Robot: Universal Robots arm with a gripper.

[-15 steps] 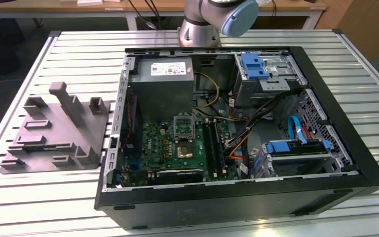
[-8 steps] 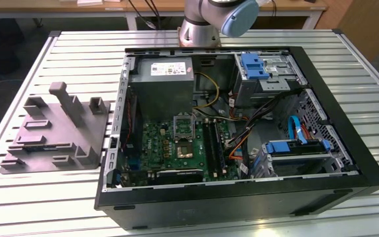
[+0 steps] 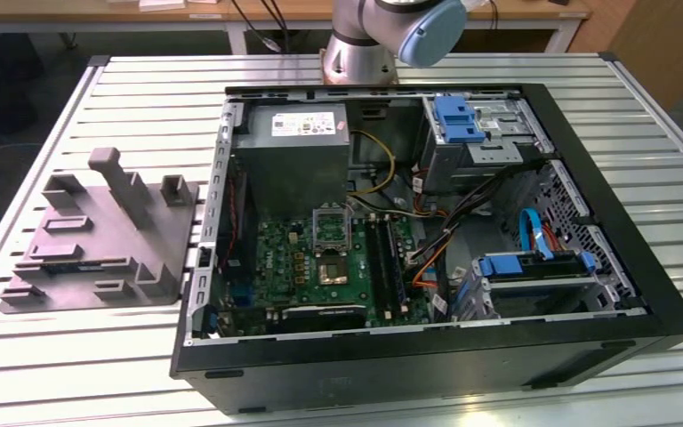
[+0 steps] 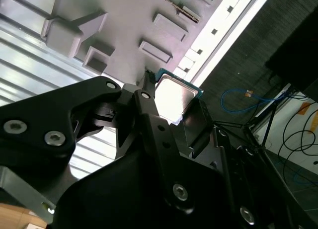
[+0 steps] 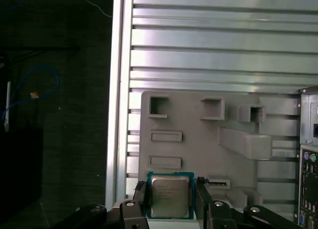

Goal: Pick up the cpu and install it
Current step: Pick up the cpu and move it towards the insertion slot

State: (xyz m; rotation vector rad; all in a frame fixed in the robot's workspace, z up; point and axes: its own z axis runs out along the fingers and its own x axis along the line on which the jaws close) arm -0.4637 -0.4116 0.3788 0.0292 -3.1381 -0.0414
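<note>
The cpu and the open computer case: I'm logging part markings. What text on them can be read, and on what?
The cpu, in the gripper: lines of dark print on its metal top, too small to read.
White label on the grey box: print too blurred to read.
Nothing else legible.

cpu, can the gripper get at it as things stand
Seemingly yes: in the first wrist view the cpu sits between the jaws of the gripper, one on each side, above the grey fixture, with nothing in the way.
</note>
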